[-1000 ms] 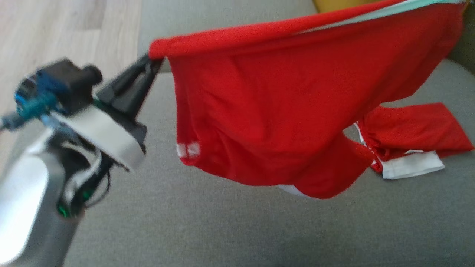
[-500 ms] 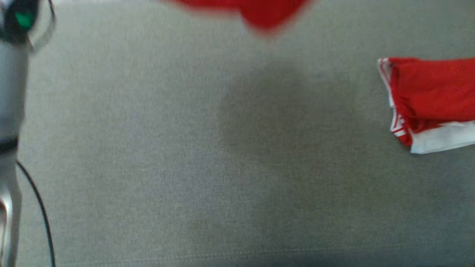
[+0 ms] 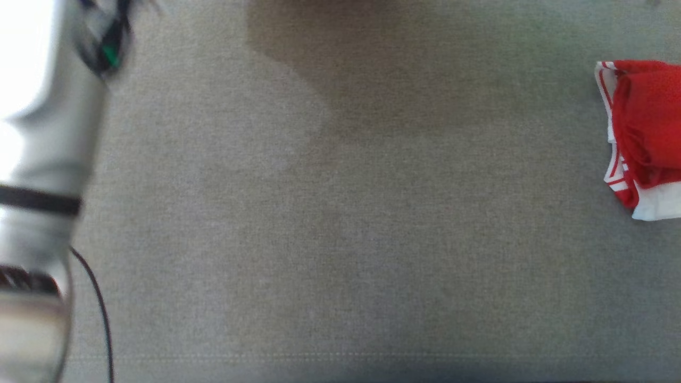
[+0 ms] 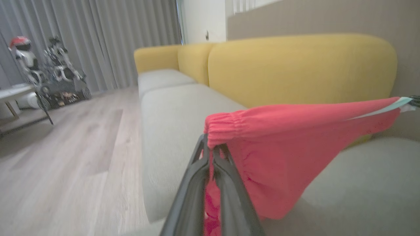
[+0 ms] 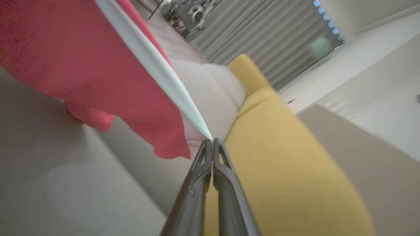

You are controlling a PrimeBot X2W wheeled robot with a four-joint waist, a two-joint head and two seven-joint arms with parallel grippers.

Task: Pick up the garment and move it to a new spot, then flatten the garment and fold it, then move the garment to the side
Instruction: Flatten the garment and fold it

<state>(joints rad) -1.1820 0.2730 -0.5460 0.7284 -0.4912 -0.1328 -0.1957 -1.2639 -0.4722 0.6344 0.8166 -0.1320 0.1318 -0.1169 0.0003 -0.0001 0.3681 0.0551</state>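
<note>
Garment (image 4: 288, 154) hung taut over grey seat (image 3: 340, 239) | left gripper (image 4: 213, 149) clamped on waistband corner, right gripper (image 5: 212, 141) pinched on far end | suggest: lower both level, hem first, clear of folded red piece (image 3: 646, 133).

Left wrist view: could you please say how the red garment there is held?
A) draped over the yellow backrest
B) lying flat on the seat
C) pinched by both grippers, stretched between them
C: left gripper pinches the red garment at its waistband, right gripper its pale edge.
</note>
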